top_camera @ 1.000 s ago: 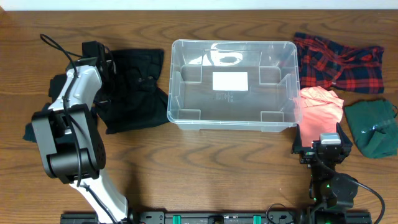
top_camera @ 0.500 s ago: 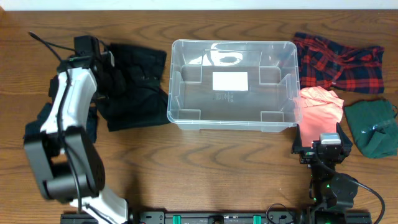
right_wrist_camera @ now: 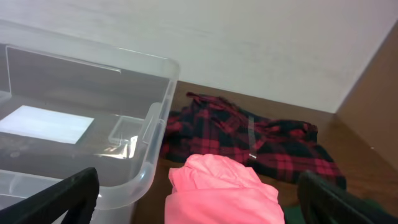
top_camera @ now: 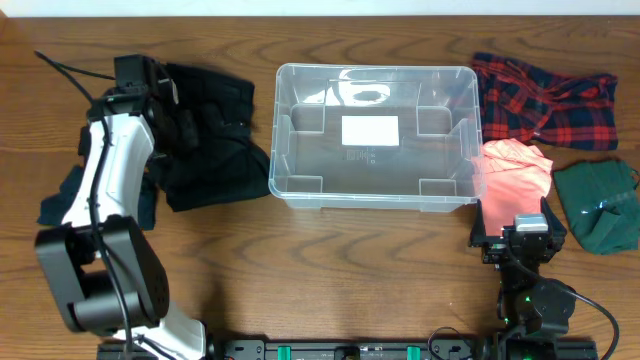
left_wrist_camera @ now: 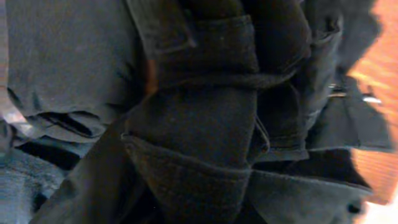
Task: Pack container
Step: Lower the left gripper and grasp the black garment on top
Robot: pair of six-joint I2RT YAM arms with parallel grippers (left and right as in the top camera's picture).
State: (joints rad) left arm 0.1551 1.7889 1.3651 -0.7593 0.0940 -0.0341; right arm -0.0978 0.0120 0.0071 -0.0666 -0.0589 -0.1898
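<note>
The clear container (top_camera: 310,150) stands at the middle of the bench (top_camera: 330,270). The left tool (top_camera: 172,105) is lifting part of the black clothing (top_camera: 215,140) to its left, nearly closed on it. The right tool (right_wrist_camera: 196,199) is spread wide beside a pink cloth (top_camera: 515,175).

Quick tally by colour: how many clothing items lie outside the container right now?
Black pile: 1
Dark teal cloth: 1
Red plaid shirt: 1
Pink garment: 1
Green garment: 1
Total: 5 outside; container holds 0.
</note>
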